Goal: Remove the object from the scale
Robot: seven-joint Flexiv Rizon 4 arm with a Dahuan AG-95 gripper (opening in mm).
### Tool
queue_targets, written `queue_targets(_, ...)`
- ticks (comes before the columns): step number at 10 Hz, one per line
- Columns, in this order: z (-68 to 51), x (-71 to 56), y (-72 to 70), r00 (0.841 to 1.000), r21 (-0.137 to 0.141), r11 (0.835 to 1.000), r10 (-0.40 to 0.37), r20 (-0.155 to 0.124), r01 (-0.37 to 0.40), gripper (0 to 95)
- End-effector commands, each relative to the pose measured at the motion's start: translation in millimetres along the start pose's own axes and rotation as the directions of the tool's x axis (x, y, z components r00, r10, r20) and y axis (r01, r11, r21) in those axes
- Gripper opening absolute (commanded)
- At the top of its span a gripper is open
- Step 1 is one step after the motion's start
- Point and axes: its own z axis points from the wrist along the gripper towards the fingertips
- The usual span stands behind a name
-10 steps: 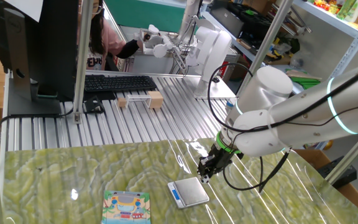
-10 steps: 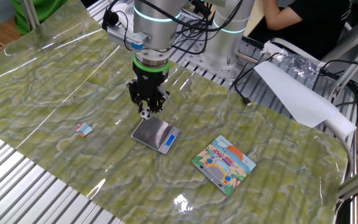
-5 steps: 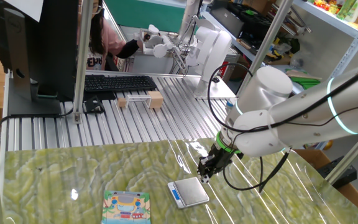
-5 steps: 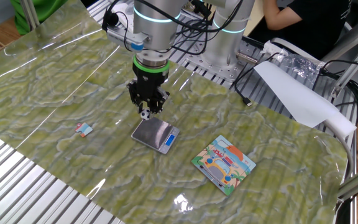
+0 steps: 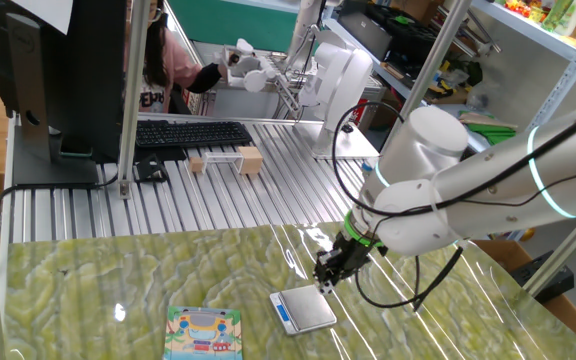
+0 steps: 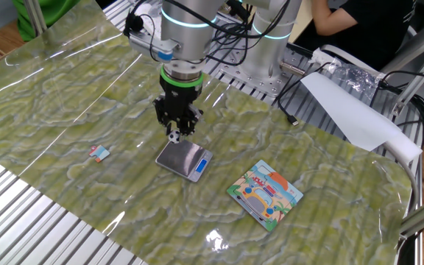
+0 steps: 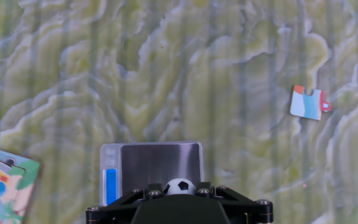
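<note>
White, black-patched ball (image 7: 179, 186); silver scale (image 7: 152, 167) with blue strip; green-marbled table cover (image 7: 166, 74); scrap (image 7: 307, 102) seemingly blue-white.

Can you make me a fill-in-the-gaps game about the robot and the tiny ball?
1. The hand is holding a tiny ____ ball.
2. The scale has a ____ display strip along one edge.
3. The scale's silver platform has ____ on it.
4. The picture card lies flat on the ____ table cover.

Missing words: soccer; blue; nothing; green

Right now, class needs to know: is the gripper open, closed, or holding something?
Gripper: closed on the ball, held above the scale.
</note>
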Motion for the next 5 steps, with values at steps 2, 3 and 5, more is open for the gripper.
queue_targets(2,-4.5,0.3,16.1,1.000,0.003,1.000,0.020,-0.001,-0.020,0.0)
queue_targets(3,-6.7,0.3,24.2,1.000,0.003,1.000,0.031,-0.002,-0.031,0.0)
queue_targets(5,-10.0,0.5,35.1,0.999,0.005,0.999,0.042,-0.003,-0.042,0.0)
